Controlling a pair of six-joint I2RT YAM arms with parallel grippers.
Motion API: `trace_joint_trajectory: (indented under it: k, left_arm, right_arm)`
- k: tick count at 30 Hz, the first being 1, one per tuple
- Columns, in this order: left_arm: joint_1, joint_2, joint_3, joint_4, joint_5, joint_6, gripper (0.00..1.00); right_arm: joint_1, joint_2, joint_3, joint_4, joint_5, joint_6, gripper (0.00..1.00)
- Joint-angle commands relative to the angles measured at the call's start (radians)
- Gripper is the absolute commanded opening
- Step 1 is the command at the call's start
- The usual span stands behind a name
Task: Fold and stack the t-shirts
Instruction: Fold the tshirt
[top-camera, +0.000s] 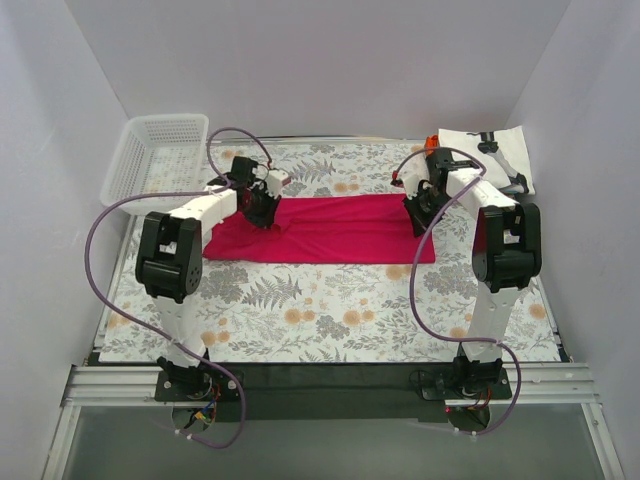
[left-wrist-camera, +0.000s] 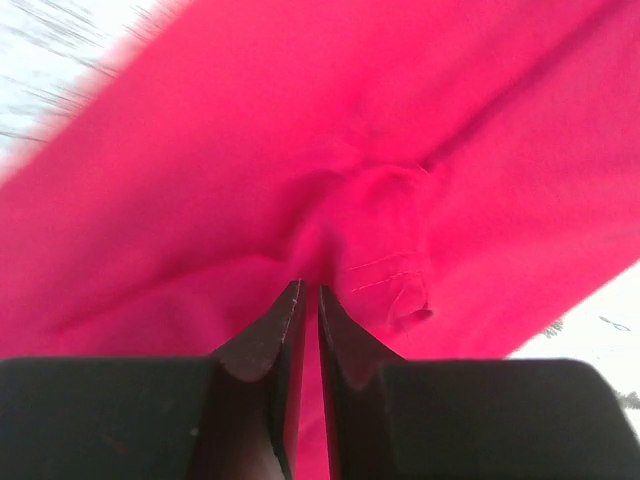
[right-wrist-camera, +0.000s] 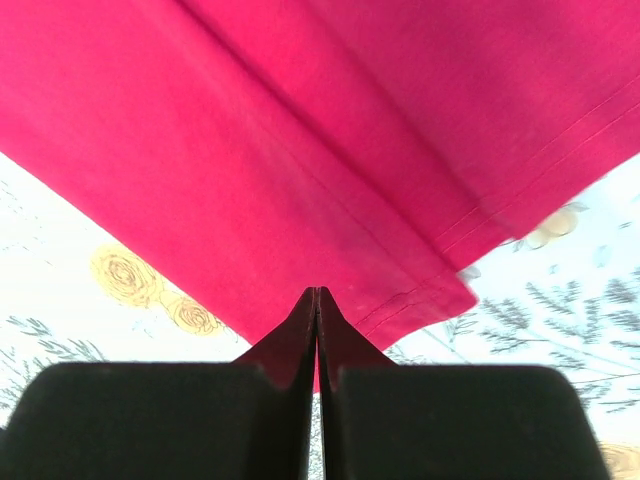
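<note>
The crimson-pink t-shirt (top-camera: 330, 232) lies folded into a long strip across the middle of the table. My left gripper (top-camera: 262, 206) is over its left part. In the left wrist view the gripper (left-wrist-camera: 310, 288) is slightly open just short of a bunched fold of the shirt (left-wrist-camera: 400, 120). My right gripper (top-camera: 418, 212) is at the far right end. In the right wrist view the gripper (right-wrist-camera: 318, 292) is shut and empty near the hemmed edge of the shirt (right-wrist-camera: 300, 150). The white t-shirt with black print (top-camera: 490, 155) lies at the back right. A bit of orange cloth (top-camera: 432, 143) shows beside it.
A white plastic mesh basket (top-camera: 150, 160) stands at the back left corner. The table has a floral cloth (top-camera: 330, 310). White walls close in the left, right and back sides. Purple cables loop from both arms.
</note>
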Motion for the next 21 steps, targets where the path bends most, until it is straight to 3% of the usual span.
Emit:
trace_joint_trajectory:
  k: [1, 4, 14, 21]
  left_arm:
    - [-0.042, 0.007, -0.056, 0.016, -0.039, -0.058, 0.11]
    - [-0.041, 0.024, -0.082, 0.018, -0.055, -0.087, 0.1]
    - [-0.037, -0.278, -0.144, 0.004, -0.02, -0.273, 0.27]
    - [-0.024, -0.389, -0.305, 0.005, -0.109, -0.465, 0.24]
  right_arm:
    - [0.001, 0.008, 0.087, -0.025, -0.065, 0.029, 0.04]
    - [0.007, 0.039, 0.153, -0.03, -0.076, 0.049, 0.04]
    - [0.044, 0.245, 0.371, -0.019, -0.047, 0.108, 0.08]
    - [0.06, 0.281, 0.255, -0.011, 0.045, 0.079, 0.06]
